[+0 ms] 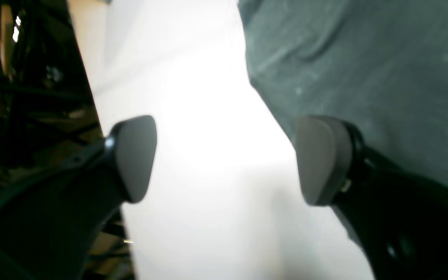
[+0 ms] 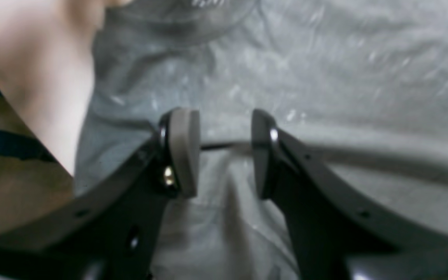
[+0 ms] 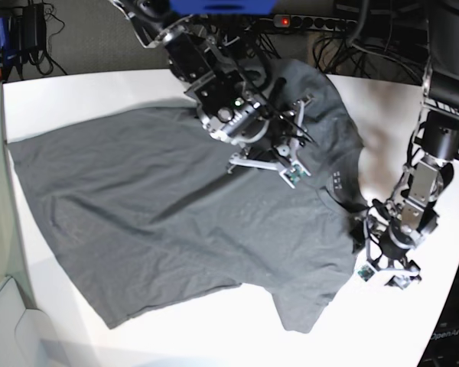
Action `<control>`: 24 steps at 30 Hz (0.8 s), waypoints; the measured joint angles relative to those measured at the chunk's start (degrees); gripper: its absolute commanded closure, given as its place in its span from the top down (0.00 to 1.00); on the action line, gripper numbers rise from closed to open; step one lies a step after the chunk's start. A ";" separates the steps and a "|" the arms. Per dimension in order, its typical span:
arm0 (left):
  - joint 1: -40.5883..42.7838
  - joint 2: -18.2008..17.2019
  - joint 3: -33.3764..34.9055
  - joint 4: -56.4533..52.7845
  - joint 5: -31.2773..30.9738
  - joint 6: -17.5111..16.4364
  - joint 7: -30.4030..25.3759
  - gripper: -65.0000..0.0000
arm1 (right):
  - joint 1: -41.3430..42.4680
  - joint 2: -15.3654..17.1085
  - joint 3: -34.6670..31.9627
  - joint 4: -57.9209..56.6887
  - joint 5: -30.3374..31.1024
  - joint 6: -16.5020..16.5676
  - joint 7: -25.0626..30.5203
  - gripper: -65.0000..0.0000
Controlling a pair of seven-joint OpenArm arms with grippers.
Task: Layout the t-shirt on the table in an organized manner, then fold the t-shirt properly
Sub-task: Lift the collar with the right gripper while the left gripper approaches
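The dark charcoal t-shirt [image 3: 176, 214] lies spread on the white table [image 3: 76, 92], hem to the left and collar to the right. My right gripper [image 3: 287, 153] hovers well above the upper chest. In the right wrist view its pads [image 2: 183, 151] stand apart over the cloth [image 2: 325, 77], and a raised fold [image 2: 364, 151] runs across between them. My left gripper [image 3: 382, 267] sits just off the shirt's collar side. In the left wrist view it [image 1: 228, 159] gapes wide over bare table [image 1: 208, 97], with the shirt's edge [image 1: 364, 70] beside the right pad [image 1: 321, 159].
The table's curved edge [image 3: 444, 306] runs close behind the left arm. Cables and a power strip [image 3: 306, 21] lie beyond the far edge. One sleeve [image 3: 302, 306] points toward the near edge, and the other [image 3: 306, 80] lies under the right arm.
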 measured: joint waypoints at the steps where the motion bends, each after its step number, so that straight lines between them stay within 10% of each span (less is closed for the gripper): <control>1: 0.28 -0.02 -1.55 -0.20 -1.99 -0.07 0.13 0.83 | 0.17 -0.02 -0.02 -1.18 0.09 -0.02 0.15 0.36; 9: 5.44 -4.61 -10.69 -0.04 -12.24 0.87 0.52 0.83 | 1.70 -0.02 0.11 -9.18 0.15 -0.07 0.79 0.35; 24: 18.05 -8.63 -23.30 1.57 -17.20 0.26 0.63 0.83 | 15.56 -1.31 0.07 -31.87 2.25 0.59 19.76 0.30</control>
